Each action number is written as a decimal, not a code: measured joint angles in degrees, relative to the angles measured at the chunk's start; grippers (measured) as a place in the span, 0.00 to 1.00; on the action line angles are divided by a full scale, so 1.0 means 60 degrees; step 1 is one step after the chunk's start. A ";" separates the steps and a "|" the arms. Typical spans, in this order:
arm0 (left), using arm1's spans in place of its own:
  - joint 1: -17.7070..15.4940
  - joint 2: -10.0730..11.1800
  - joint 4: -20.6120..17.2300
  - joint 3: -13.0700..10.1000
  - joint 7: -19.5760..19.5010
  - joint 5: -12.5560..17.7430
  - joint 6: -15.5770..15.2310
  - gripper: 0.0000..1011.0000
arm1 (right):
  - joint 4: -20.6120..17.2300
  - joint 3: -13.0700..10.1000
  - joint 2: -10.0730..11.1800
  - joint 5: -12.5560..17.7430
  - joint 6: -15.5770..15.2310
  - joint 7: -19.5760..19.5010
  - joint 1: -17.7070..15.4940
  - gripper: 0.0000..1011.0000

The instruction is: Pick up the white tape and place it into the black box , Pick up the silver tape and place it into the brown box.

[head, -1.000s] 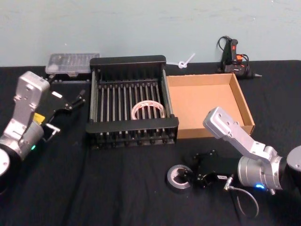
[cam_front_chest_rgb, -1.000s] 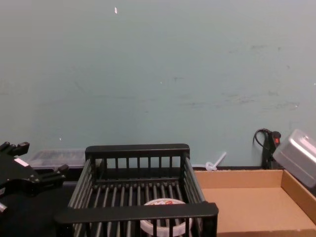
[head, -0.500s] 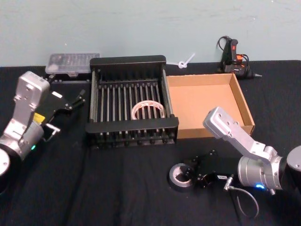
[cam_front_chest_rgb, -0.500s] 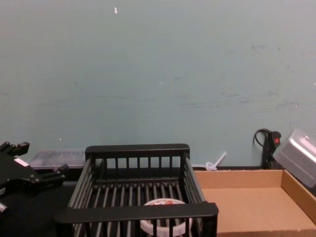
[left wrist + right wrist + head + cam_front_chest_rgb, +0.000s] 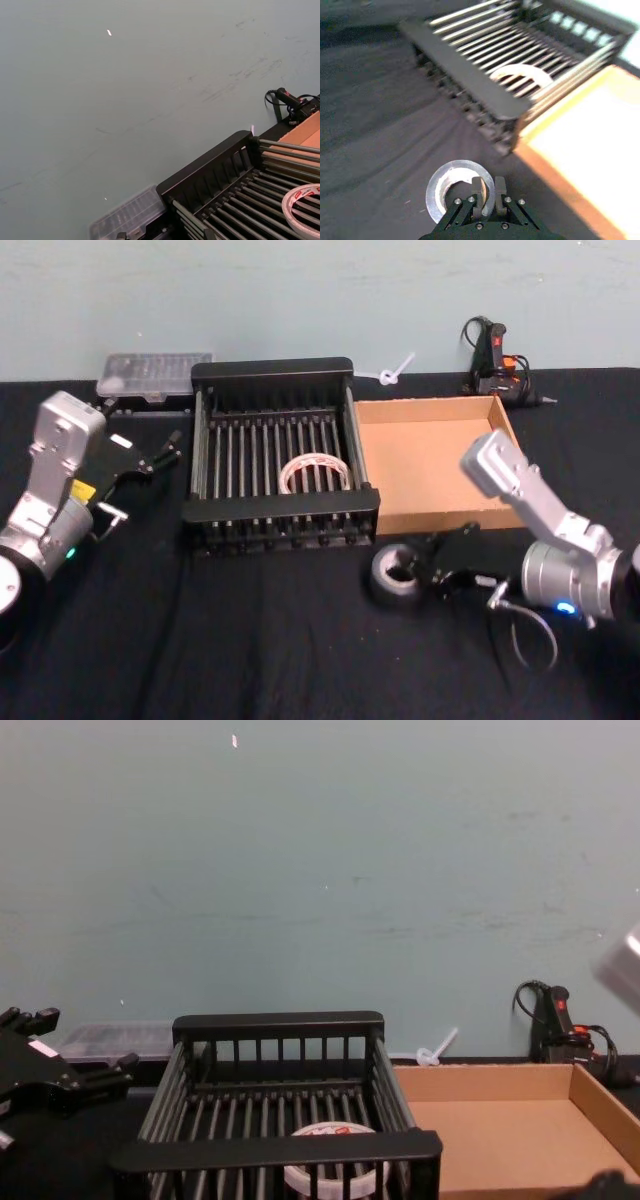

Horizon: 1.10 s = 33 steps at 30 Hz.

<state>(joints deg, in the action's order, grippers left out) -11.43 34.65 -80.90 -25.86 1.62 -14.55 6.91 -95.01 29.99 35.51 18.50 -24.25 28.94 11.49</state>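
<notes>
Nearest to the robot, the right hand (image 5: 418, 568) is pinching the wall of the silver tape (image 5: 392, 575), one finger inside the hollow centre, in front of the brown box; the roll seems lifted just off the desk (image 5: 250, 640), though this is hard to confirm. Inside the black box lies the white tape (image 5: 315, 473) (so this half of the task looks done). To the right of the black box, touching it, the brown box (image 5: 520, 468) waits for the silver roll. To its left, the left hand (image 5: 150, 454) hangs idle, fingers spread.
</notes>
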 joint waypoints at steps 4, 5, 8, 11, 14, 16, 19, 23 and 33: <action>-0.0001 0.0000 0.0000 0.0000 0.0000 0.0000 0.0000 0.99 | 0.0000 -0.0305 -0.0089 -0.0004 0.0035 -0.0364 0.0096 0.16; -0.0001 0.0000 0.0000 0.0000 0.0000 0.0000 0.0000 0.99 | 0.0050 -0.0424 -0.0151 -0.0035 0.0046 -0.0517 0.0176 0.16; 0.0000 0.0000 0.0000 0.0000 0.0000 0.0000 0.0000 0.99 | 0.0177 -0.0588 -0.0267 -0.0110 0.0061 -0.0714 0.0316 0.16; 0.0000 0.0000 0.0000 0.0000 0.0000 0.0000 0.0000 0.99 | 0.0389 -0.0756 -0.0447 -0.0214 0.0064 -0.0912 0.0520 0.16; -0.0001 0.0000 0.0000 0.0000 0.0000 0.0000 0.0000 0.99 | 0.0656 -0.0858 -0.0645 -0.0336 0.0065 -0.1059 0.0737 0.16; 0.0000 0.0000 0.0000 0.0000 0.0000 0.0000 0.0000 0.99 | 0.0878 -0.0895 -0.0795 -0.0442 0.0065 -0.1159 0.0893 0.16; -0.0001 0.0000 0.0000 0.0000 0.0000 0.0000 0.0000 0.99 | 0.1248 -0.0914 -0.1038 -0.0604 0.0066 -0.1283 0.1120 0.16; 0.0000 0.0000 0.0000 0.0000 0.0000 0.0000 0.0000 0.99 | 0.1664 -0.0933 -0.1300 -0.0769 0.0060 -0.1422 0.1363 0.16; 0.0000 0.0000 0.0000 0.0000 0.0000 0.0000 0.0000 0.99 | 0.2263 -0.1099 -0.1685 -0.0932 0.0008 -0.1608 0.1646 0.16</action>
<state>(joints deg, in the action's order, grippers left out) -11.43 34.64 -80.90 -25.86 1.62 -14.55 6.91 -81.43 23.40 25.40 12.91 -24.20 19.29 21.36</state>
